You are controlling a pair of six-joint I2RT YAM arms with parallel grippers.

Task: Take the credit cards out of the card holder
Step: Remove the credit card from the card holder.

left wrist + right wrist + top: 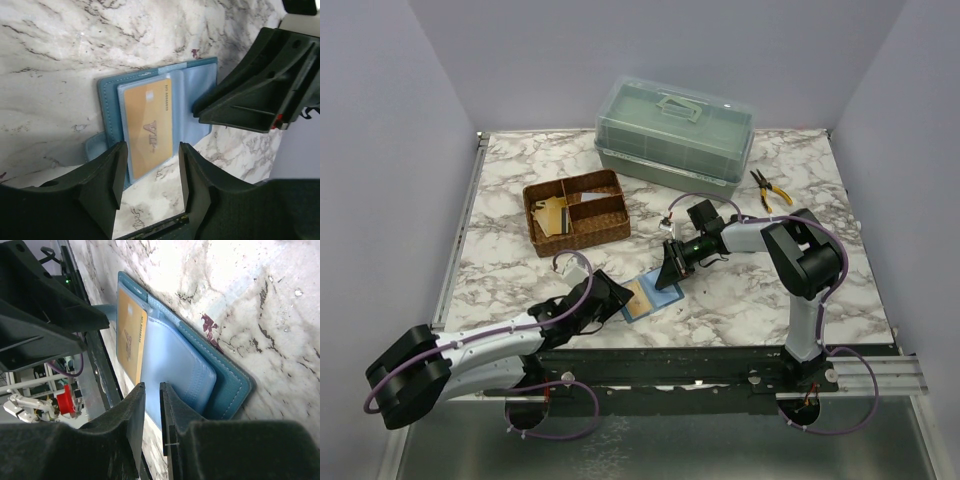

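Marbled white and grey worktop (pixel 750 300) fills the enclosure, with plain pale walls on three sides. Close to its near edge, between the two arms, the card holder (pixel 107 107) lies open and flat, teal cover down and paler blue pockets facing up. One credit card (pixel 149 127), tan-orange with faint print, sits in the clear pocket of the half nearer the left arm; its far long edge is just beside the fold. Whether more cards lie beneath it cannot be told.

From the left wrist view the left gripper (pixel 151 160) hangs low over the near end of that card, its fingers (pixel 112 172) about half open, one on each side of the card's width, gripping nothing. The right gripper (pixel 151 390) comes in from the opposite side and reaches the other half of the holder, its tips on the pale inner pocket. Its fingers (pixel 132 415) are drawn almost together, with only a thin slit between them; whether they pinch the pocket's edge cannot be told.

Farther back on the worktop stand a brown woven basket (pixel 610 228) with dividers, something tan in one compartment, a translucent green box (pixel 675 135) with a lid handle, and yellow-handled pliers (pixel 767 190) near the right wall
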